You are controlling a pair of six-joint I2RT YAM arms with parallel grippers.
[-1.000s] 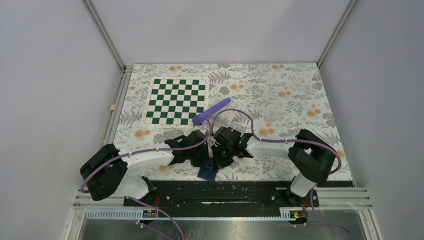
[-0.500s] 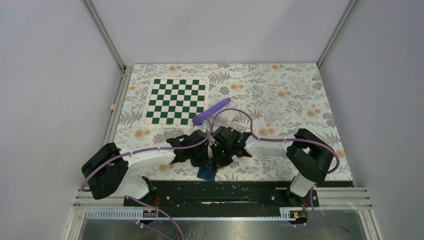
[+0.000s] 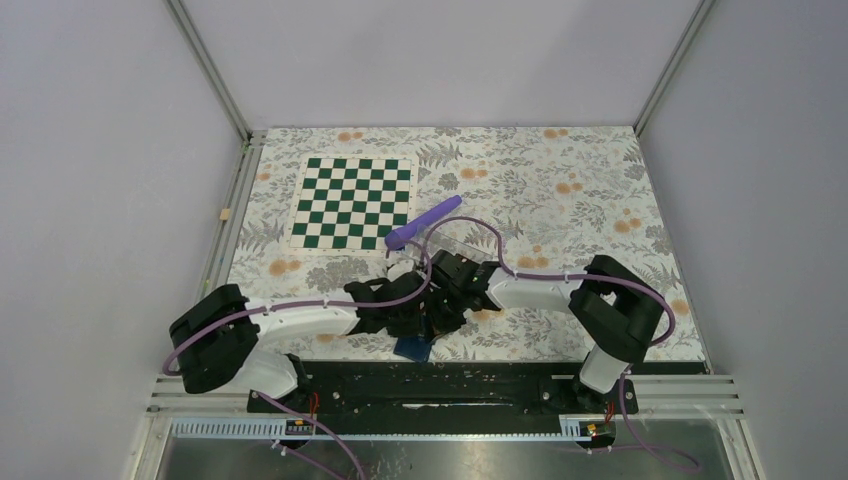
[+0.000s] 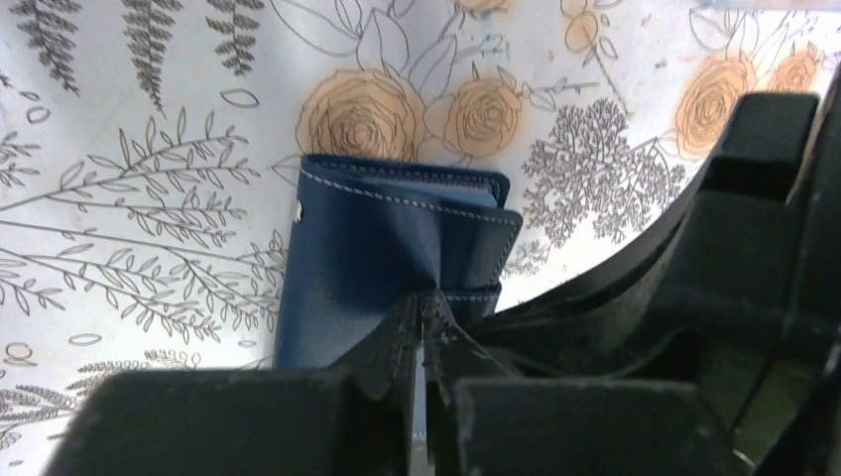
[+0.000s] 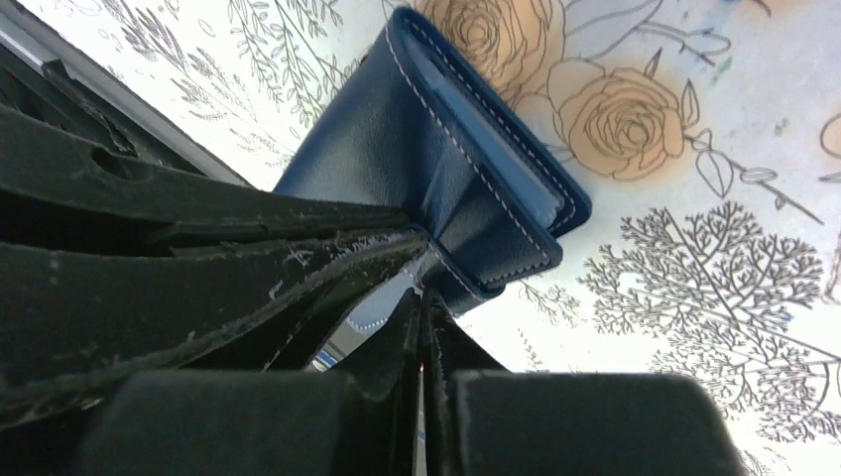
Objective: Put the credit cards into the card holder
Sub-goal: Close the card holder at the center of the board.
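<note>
Take the chessboard mat (image 3: 350, 205) as the marker. A purple stick-shaped thing (image 3: 425, 221) lies slanted at its near right corner, well out of the work.

Nearer than that corner, close to the table's (image 3: 580, 200) front edge, the two arms meet nose to nose. The left gripper (image 4: 424, 309) comes in first, its fingers pressed together on the outer flap of the card holder (image 4: 387, 248). The navy leather puckers into creases right at the pinch, so it has a real hold. The holder sits near the mat's right corner, towards the arm bases, partly lifted and folded over. From above only a blue corner of it shows beneath the arms.

The right gripper (image 5: 423, 302) has its fingers together too, with the tips at the holder's lower edge, just beside the left one's pinch. A pale stitched lining shows there. I cannot tell whether the right one has a layer clamped or is only touching.

My guess is that one arm pins the cover while the other works the fold apart, so that the pockets are exposed. I can make out no cards anywhere. The holder does not look open enough yet, so loading seems some way off.
</note>
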